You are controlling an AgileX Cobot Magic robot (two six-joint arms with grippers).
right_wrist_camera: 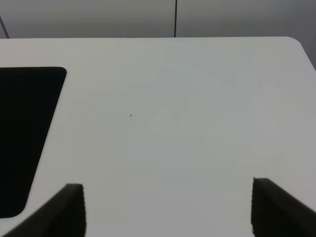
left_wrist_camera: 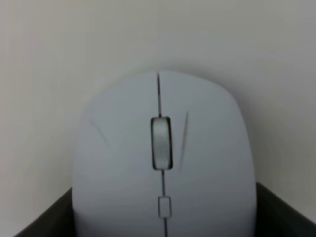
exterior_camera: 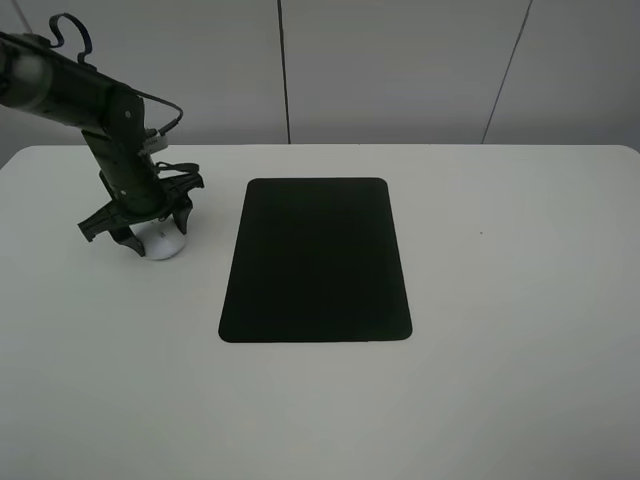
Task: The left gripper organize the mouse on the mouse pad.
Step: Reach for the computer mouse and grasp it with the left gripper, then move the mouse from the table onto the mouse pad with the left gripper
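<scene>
The white mouse (exterior_camera: pixel 166 245) lies on the table left of the black mouse pad (exterior_camera: pixel 316 260), a short gap away from it. My left gripper (exterior_camera: pixel 154 231) is lowered over the mouse, open, with its black fingers on either side. In the left wrist view the mouse (left_wrist_camera: pixel 163 158) fills the picture, grey scroll wheel in the middle, and dark fingertips (left_wrist_camera: pixel 39 222) show at both lower corners beside its flanks. My right gripper (right_wrist_camera: pixel 168 207) stands open above bare table with nothing between its fingers. A corner of the mouse pad (right_wrist_camera: pixel 24 133) shows in that view.
The white table (exterior_camera: pixel 500 300) extends to the right of the pad and in front of it. A pale wall with vertical seams stands behind the table's far edge. The right arm does not show in the exterior high view.
</scene>
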